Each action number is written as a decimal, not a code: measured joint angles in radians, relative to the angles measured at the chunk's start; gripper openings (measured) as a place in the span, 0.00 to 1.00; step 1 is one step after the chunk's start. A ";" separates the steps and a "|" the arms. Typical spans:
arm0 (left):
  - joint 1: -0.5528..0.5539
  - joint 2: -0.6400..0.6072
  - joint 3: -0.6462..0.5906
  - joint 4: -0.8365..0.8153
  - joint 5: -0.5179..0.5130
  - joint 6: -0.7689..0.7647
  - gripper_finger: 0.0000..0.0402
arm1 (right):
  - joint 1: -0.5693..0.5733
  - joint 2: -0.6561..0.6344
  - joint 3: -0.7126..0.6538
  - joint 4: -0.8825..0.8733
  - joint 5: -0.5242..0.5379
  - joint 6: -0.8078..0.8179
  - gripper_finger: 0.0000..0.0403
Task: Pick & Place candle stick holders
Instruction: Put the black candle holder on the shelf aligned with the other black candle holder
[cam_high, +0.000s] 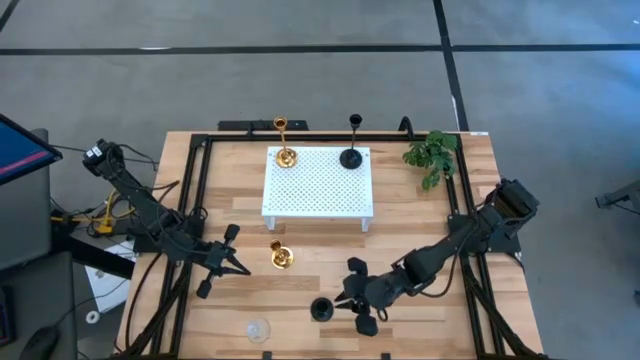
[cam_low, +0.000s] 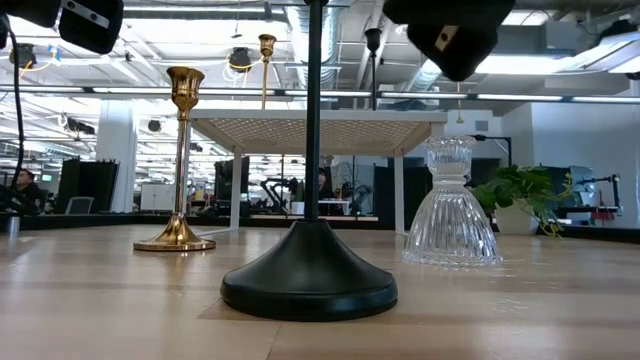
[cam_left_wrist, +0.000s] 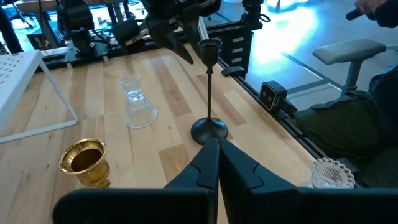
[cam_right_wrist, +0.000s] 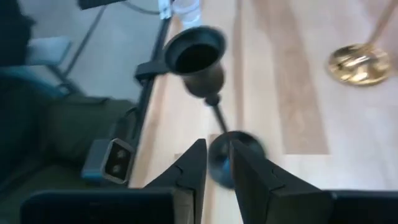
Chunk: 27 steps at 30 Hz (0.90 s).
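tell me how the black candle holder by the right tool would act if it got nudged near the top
The black candle holder would probably tip rather than slide: its stem is tall and thin. Its wide, flared base should right it after a light nudge. It looks rigid, so it likely would not flex. The right tool sits slightly open beside its stem.

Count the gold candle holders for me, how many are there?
2. One gold holder stands on the white platform; the other gold holder stands on the table in front of it. None seem hidden.
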 joint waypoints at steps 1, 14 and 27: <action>0.000 0.000 0.000 0.000 0.000 0.000 0.01 | 0.007 0.001 0.000 0.000 0.028 0.000 0.16; 0.000 0.000 0.000 0.000 0.000 -0.026 0.01 | 0.015 0.132 -0.002 0.145 0.105 0.067 0.19; 0.000 0.000 0.000 0.000 0.000 -0.026 0.02 | 0.006 0.146 0.000 0.234 0.081 0.104 0.51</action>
